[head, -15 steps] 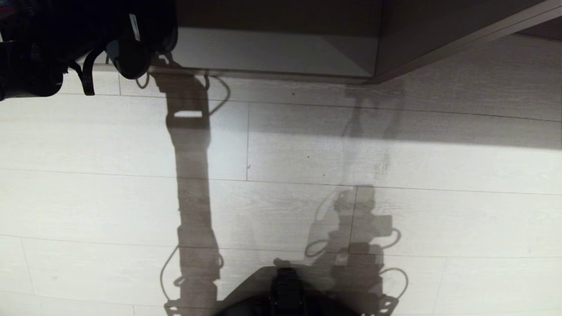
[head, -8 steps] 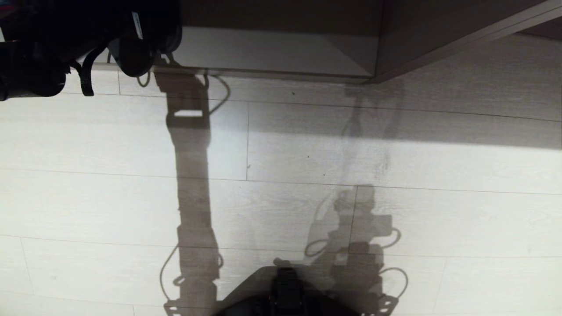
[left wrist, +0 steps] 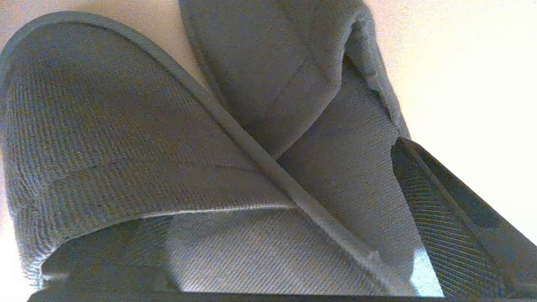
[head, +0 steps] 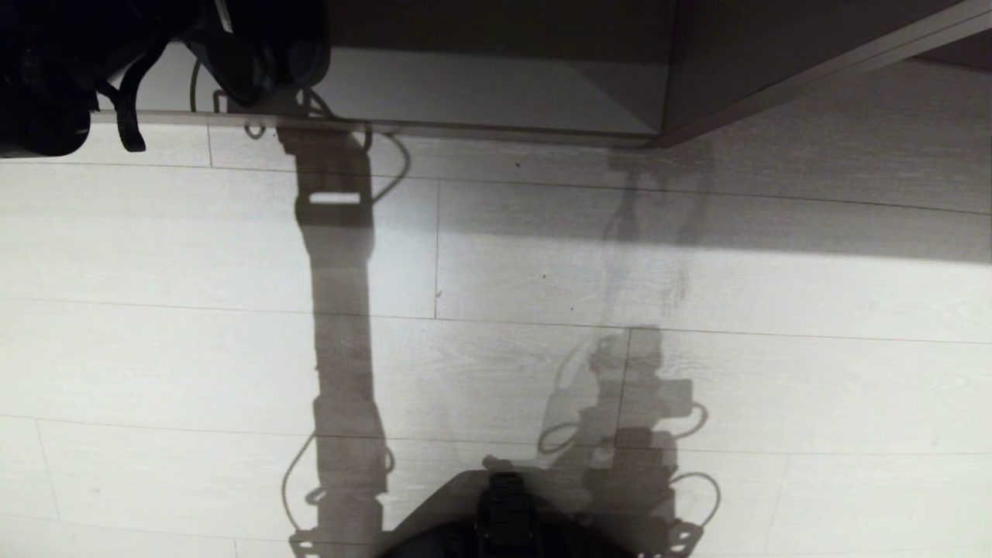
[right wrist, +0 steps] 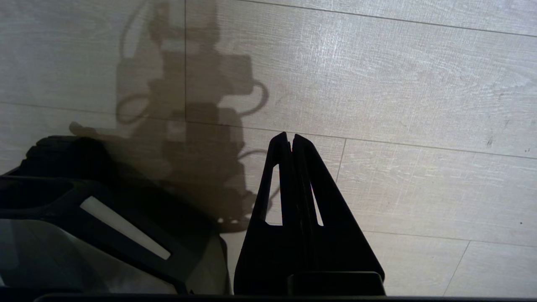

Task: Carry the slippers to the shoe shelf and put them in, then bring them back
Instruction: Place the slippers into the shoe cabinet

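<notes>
The left arm (head: 85, 70) is occupying the upper left corner of the head view as a dark mass, positioned over the front edge of the shoe shelf (head: 496, 93). The shoe shelf is running along the top of that frame, with its pale floor panel lit and a vertical side panel (head: 697, 70) closing it at the upper right.

The left hand (left wrist: 268, 289) is not showing in the head view. In the left wrist view one finger (left wrist: 453, 235) is showing, at the lower right, and it is lying against the fabric. The opposite finger is out of frame, so a grip cannot be confirmed; the jaws are standing at their widest setting.

The slippers (left wrist: 126, 138) are filling the left wrist view. Both grey-blue fabric pieces are overlapping, one crossing the other near frame centre, against a bright pale surface at the upper right. They are not identifiable in the head view.

The right hand (right wrist: 289, 140) is hanging over the plank floor (head: 697, 372) in the centre of the right wrist view, with its fingers pressed together and nothing between them. The robot base (head: 504, 519) is showing at the bottom centre of the head view.
</notes>
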Controlling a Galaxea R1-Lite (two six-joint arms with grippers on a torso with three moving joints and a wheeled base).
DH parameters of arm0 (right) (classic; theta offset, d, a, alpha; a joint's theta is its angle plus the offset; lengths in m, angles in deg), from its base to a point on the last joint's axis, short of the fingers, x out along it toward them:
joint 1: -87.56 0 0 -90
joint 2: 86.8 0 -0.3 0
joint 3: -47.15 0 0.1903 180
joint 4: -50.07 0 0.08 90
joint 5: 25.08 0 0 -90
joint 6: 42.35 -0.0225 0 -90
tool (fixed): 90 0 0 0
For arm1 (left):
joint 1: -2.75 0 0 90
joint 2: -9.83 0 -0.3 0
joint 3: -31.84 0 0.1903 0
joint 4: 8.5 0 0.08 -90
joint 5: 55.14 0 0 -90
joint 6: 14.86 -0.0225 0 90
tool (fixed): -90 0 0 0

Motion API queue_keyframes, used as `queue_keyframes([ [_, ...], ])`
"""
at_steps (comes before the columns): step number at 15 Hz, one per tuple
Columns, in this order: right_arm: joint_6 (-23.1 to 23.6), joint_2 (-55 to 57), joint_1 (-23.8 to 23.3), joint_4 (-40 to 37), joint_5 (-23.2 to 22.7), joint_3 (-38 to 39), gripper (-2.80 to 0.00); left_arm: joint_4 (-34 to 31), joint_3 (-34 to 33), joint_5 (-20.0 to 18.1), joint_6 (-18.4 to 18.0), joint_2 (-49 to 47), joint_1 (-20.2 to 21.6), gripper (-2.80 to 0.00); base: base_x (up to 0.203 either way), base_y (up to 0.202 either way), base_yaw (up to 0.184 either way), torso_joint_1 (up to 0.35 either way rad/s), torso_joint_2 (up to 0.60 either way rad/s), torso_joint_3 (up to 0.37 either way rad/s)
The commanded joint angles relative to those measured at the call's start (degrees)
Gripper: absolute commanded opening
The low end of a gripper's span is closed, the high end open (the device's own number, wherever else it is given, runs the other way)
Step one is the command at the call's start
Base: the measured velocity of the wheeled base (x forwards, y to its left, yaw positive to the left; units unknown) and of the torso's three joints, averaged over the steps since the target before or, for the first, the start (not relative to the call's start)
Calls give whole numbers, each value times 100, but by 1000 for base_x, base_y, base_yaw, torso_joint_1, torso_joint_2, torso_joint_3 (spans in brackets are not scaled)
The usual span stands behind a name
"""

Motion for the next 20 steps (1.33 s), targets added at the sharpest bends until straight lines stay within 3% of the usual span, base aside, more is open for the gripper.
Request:
queue_keyframes([
  [1, 2, 2, -7, 0, -1, 0, -280, -96, -7, 145, 111, 56, 6, 0, 0, 0, 0, 0, 0, 0],
  [5, 2, 0, 1, 0, -1, 0, -280, -1076, -7, 1005, 444, 46, 24, 0, 0, 0, 0, 0, 0, 0],
  [8, 2, 7, 1, 0, -1, 0, -280, -2210, -3, 1260, 1590, 73, 18, 0, 0, 0, 0, 0, 0, 0],
  [10, 2, 6, -4, 0, -1, 0, -280, -2382, 2, 1259, 1938, 79, 6, 0, 0, 0, 0, 0, 0, 0],
  [17, 2, 0, 1, 0, -1, 0, -280, -2061, 2, 1267, 1923, 97, -2, 0, 0, 0, 0, 0, 0, 0],
  [20, 2, 8, -7, 0, -1, 0, -280, -1970, 2, 1270, 1471, 165, 7, 0, 0, 0, 0, 0, 0, 0],
])
